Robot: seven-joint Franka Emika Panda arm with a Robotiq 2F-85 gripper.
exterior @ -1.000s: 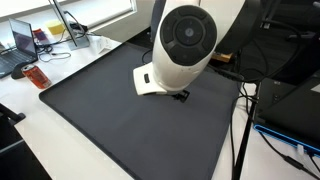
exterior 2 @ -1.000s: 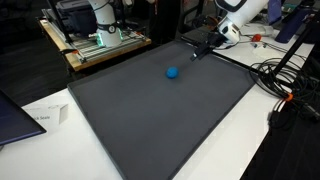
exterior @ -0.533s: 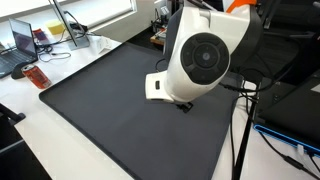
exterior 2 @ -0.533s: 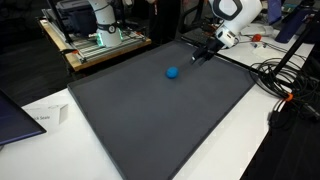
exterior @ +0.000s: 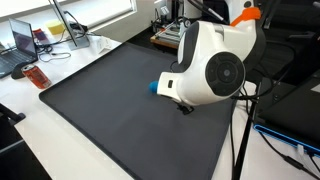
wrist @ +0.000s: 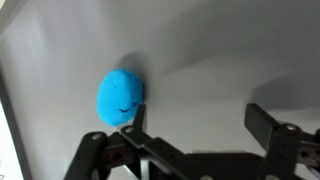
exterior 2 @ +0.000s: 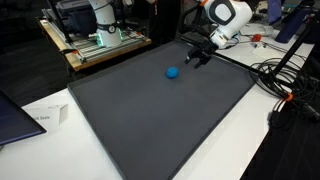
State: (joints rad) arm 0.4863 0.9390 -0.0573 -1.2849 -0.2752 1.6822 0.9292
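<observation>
- Arm (exterior: 205, 75): glossy white moulded shell in bulbous, rounded segments.
- Joint cap (exterior: 228, 72): dark grey disc with concentric rings, set flush in the white housing. A second like cap shows in an exterior view (exterior 2: 220, 12).
- Wrist flange (exterior: 166, 86): white, squared block.
- Gripper (wrist: 200, 125): matt black, with angular linkage bars.
- Fingers (wrist: 268, 122): black, flat and blocky.

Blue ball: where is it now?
In an exterior view the blue ball lies on the dark mat near its far edge, apart from the open gripper; the wrist view shows it ahead, left of centre.
</observation>
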